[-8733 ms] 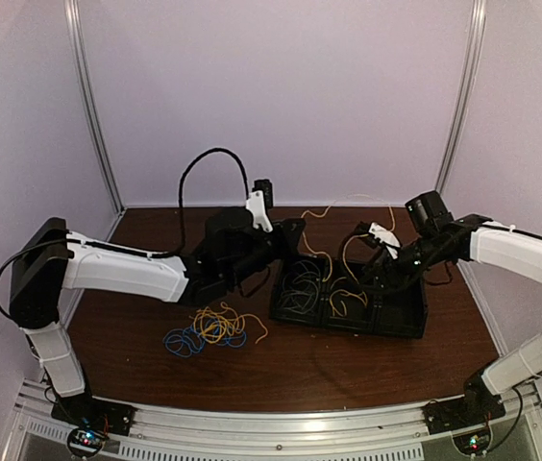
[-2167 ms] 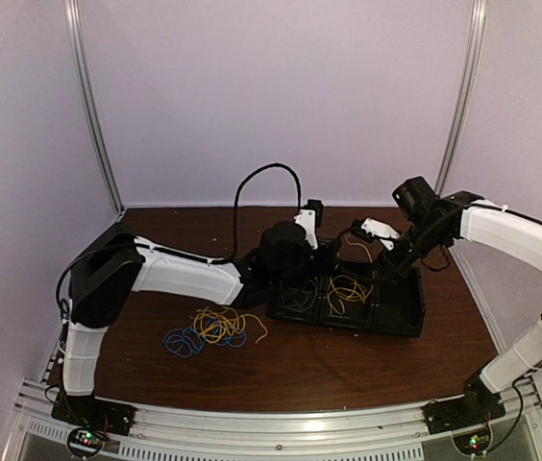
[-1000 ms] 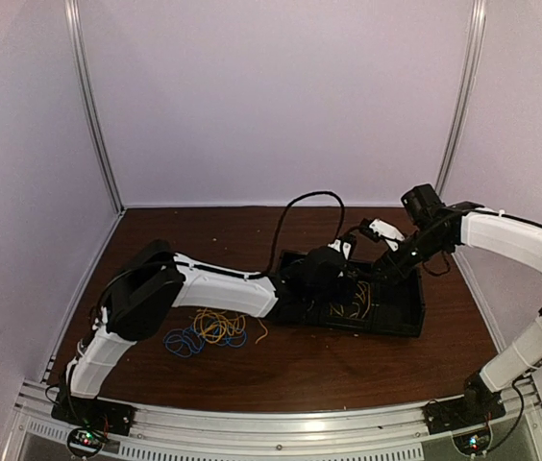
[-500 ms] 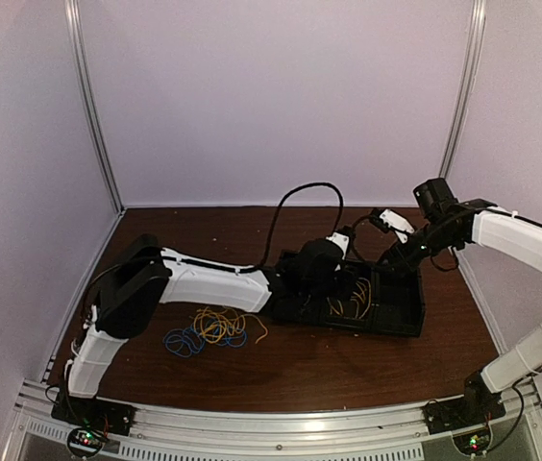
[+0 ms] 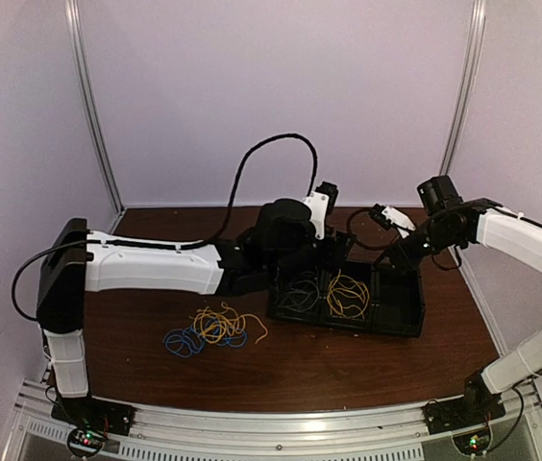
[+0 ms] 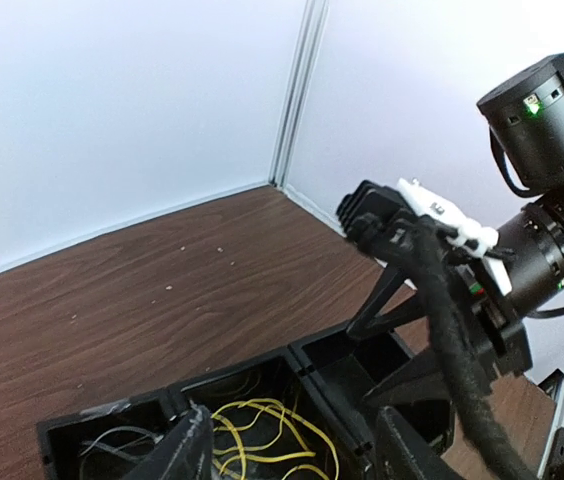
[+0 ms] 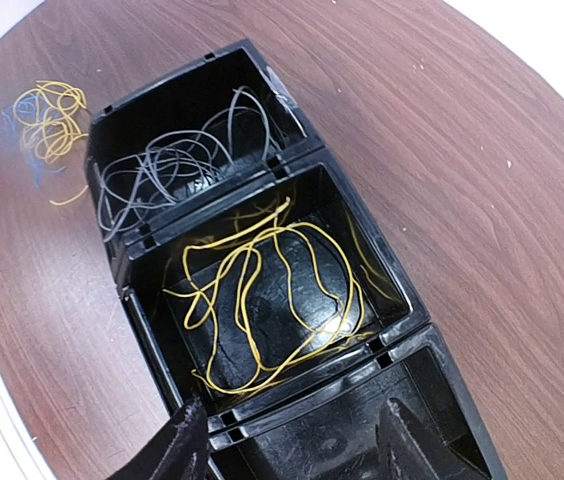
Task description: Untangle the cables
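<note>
Right wrist view: right fingers (image 7: 187, 445) apart and empty above the tray (image 7: 177, 75). Yellow cable (image 7: 262, 290) lies just beyond them, grey cable (image 7: 172, 165) farther. Left fingers (image 6: 190, 455) likewise apart, empty. Sorting step; next, presumably, fetch the yellow-blue tangle (image 7: 47, 120) far beyond on the bench (image 7: 412, 130).

Scanning all three views now: no word, label, brand, number or sign can be read anywhere.
</note>
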Tool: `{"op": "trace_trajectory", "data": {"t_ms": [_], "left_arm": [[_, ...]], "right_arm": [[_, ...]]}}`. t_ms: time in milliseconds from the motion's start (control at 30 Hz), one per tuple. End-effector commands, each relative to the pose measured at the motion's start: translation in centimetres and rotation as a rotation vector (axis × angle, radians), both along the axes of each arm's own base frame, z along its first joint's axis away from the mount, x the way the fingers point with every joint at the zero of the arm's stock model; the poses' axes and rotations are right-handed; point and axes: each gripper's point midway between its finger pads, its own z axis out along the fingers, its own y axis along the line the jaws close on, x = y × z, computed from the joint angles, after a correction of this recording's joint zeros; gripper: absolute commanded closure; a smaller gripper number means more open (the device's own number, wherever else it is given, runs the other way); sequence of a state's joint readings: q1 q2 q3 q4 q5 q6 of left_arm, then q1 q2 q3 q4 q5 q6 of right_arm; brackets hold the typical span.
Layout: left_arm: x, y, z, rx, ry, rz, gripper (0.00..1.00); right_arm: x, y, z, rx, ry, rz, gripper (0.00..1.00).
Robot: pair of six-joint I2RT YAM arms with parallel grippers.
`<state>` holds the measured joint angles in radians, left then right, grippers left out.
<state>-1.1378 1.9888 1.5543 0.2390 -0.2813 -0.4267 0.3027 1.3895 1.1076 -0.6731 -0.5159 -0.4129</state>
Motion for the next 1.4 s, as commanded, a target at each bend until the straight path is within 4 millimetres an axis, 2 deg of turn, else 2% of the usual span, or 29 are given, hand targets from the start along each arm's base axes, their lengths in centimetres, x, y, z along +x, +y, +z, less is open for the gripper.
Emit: {"op": "trace_trajectory", "data": {"t_ms": [0,67,233,400,533,667,800,867,1033,1367], "left_arm": [[0.0,6.4,2.2,0.035,-0.013,0.097,0.43],[-0.1,9.8,1.2,0.086,0.026,0.143,0.42],[-1.3,17.4,-3.4,0.219,0.155,0.229,0.45],[-2.5,24.0,-7.1,0.197,0.320,0.317,0.52],[-2.9,27.8,-10.2,0.182,0.437,0.374,0.61],[-2.6,30.3,-13.0,0.211,0.525,0.415,0.67],[-1.9,31.1,-14.9,0.226,0.570,0.429,0.73],[-1.6,31.0,-15.6,0.238,0.576,0.420,0.74],[-1.4,30.2,-17.2,0.288,0.602,0.396,0.67],[-1.2,30.6,-18.9,0.335,0.616,0.419,0.66]], "right_arm": [[-0.3,1.0,2.5,0.057,-0.069,0.075,0.42],[-0.2,1.5,2.9,0.071,-0.082,0.091,0.42],[0.1,3.2,3.8,0.105,-0.111,0.142,0.42],[-0.1,4.9,4.4,0.144,-0.122,0.184,0.42],[-0.5,5.6,4.1,0.153,-0.115,0.208,0.42],[-0.9,5.9,3.4,0.146,-0.095,0.219,0.42],[-1.3,6.2,3.2,0.146,-0.086,0.227,0.43],[-1.3,6.3,3.1,0.144,-0.083,0.229,0.43],[-1.6,6.3,2.7,0.134,-0.075,0.229,0.42],[-1.7,6.5,2.3,0.137,-0.066,0.236,0.42]]}}
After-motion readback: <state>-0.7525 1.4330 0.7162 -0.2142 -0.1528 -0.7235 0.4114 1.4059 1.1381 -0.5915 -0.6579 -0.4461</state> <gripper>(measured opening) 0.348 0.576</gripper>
